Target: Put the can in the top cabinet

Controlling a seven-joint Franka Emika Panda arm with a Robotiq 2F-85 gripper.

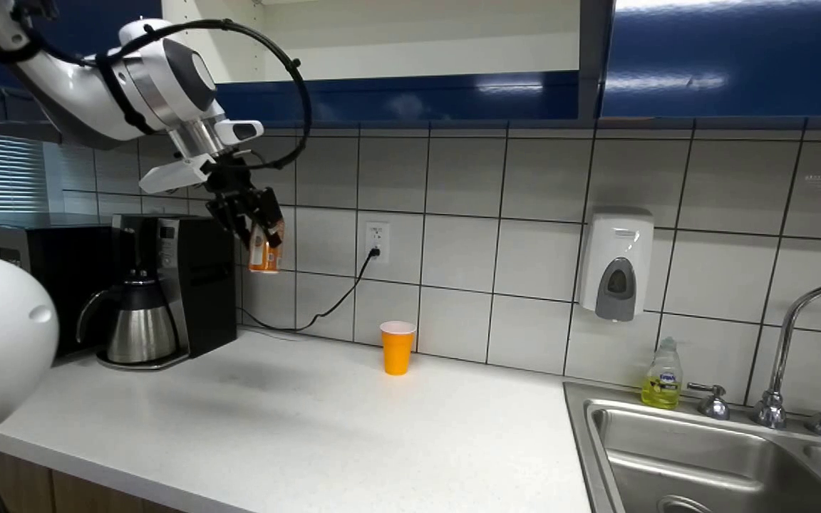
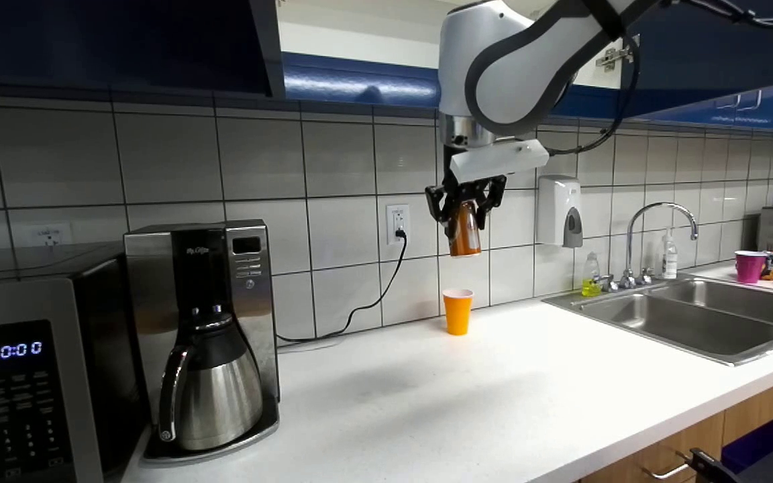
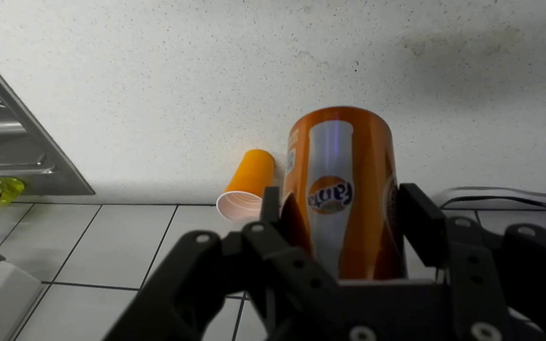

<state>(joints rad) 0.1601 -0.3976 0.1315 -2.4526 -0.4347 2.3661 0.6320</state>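
Note:
The can (image 1: 265,253) is an orange Fanta can with a white panel on its label. My gripper (image 2: 465,218) is shut on the can (image 2: 465,236) and holds it in the air, high above the counter and below the cabinet. In the wrist view my gripper (image 3: 339,206) has a dark finger on each side of the can (image 3: 330,147); the can's upper end is hidden by the gripper. The top cabinet (image 1: 417,53) is open, with a pale interior and a blue bottom edge. It also shows behind the arm in an exterior view (image 2: 359,77).
An orange cup (image 1: 398,349) stands on the white counter (image 1: 296,427) near the tiled wall. A coffee maker (image 2: 219,396) and a microwave (image 2: 31,376) stand at one end. A soap dispenser (image 1: 617,263) hangs near the sink (image 1: 581,442). A plugged cord (image 2: 380,295) runs along the wall.

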